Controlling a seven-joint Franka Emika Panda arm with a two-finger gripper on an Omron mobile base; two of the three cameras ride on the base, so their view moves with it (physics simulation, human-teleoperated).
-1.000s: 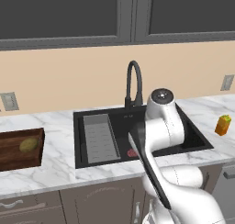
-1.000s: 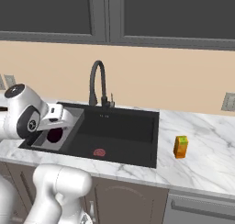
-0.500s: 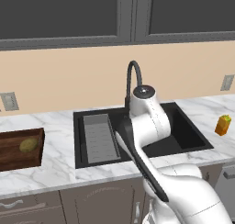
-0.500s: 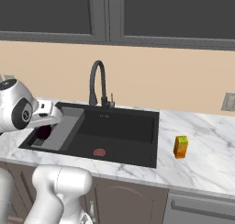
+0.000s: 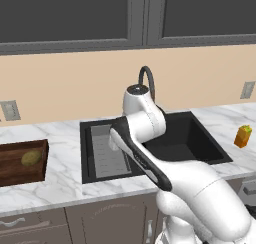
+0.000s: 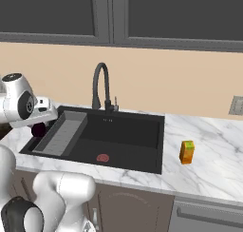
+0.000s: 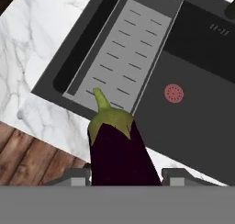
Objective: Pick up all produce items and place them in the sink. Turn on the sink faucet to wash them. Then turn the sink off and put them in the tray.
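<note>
The tool grips the purple eggplant (green stem outward) above the sink.

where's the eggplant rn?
Held in the gripper: the eggplant hangs above the sink's left edge by the grey rack, short of the tray.

Two rear base views sharing sink, hand view overhead

Open counter between sink and tray
</note>
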